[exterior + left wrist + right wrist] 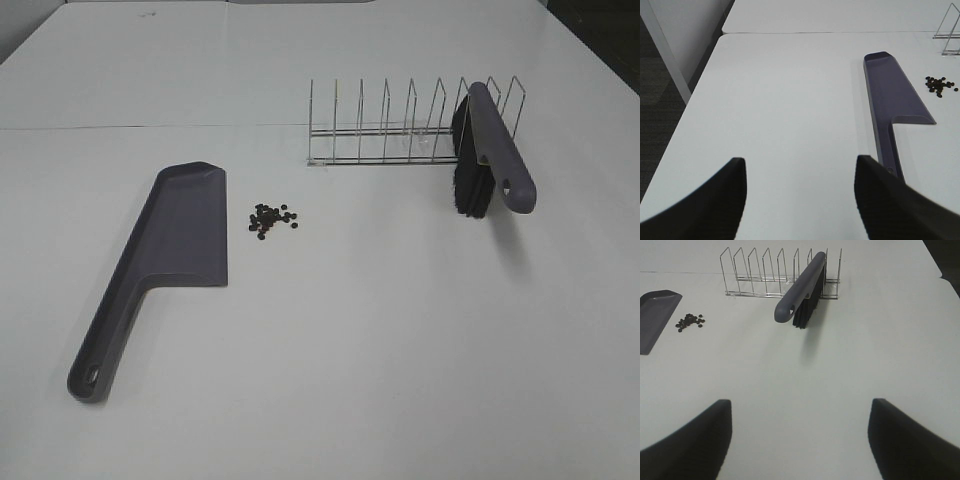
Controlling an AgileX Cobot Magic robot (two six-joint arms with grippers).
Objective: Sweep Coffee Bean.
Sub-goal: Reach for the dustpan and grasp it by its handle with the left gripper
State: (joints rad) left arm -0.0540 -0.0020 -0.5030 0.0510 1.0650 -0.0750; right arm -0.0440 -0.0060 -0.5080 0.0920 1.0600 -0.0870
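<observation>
Hovering over the near part of the worktop (400, 360), the left hand (801, 170) and the right hand (800, 409) both have their fingers spread wide apart and hold nothing. Neither shows in the high view.

The coffee beans (272, 218) lie in a small loose cluster on the bare worktop, just beside the long right edge of the grey-purple dustpan (178, 235) and not touching it. The pan lies flat, its handle pointing toward the near left. The brush (492, 140) is well apart from the beans, on the right. It leans tilted in the end slots of a wire rack (385, 135), bristles down and handle reaching forward.

The sweeping has not begun, and the likely first step is for the right hand to take the brush while the left steadies the pan.

Several things could go wrong:
- Pulled out at an angle, the brush may catch on the thin wires and drag or tip the light rack.
- The beans are small, round and free to roll, so a fast or heavy stroke would probably scatter them across the smooth surface instead of herding them.
- If the pan is not held, the brush stroke may push it away and leave beans piled against its edge.
- A stroke aimed off the pan's open side would send beans past it.
</observation>
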